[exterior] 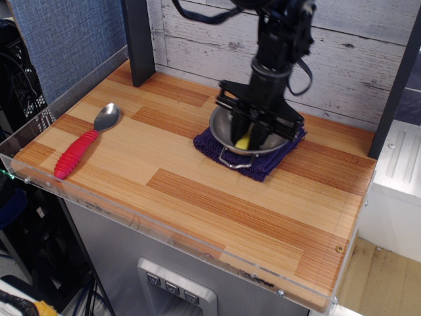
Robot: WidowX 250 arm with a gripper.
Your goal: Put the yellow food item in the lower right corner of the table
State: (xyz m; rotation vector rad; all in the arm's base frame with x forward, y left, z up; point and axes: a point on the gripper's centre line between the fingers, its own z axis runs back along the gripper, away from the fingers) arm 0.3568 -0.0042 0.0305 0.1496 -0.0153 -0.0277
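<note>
The yellow food item (243, 142) lies in a small metal pan (221, 131) at the back middle of the wooden table (197, 197). Only its lower end shows between my fingers. My black gripper (250, 135) reaches straight down into the pan, and its jaws are drawn in against the yellow piece on both sides. The piece still rests low in the pan. The table's lower right corner (322, 276) is bare wood behind the clear acrylic rim.
The pan stands on a dark purple cloth (266, 164). A red-handled spoon (82, 146) lies at the left. A dark post (138, 39) stands at the back left, with a white plank wall behind. A dark post (395, 85) stands at the right edge.
</note>
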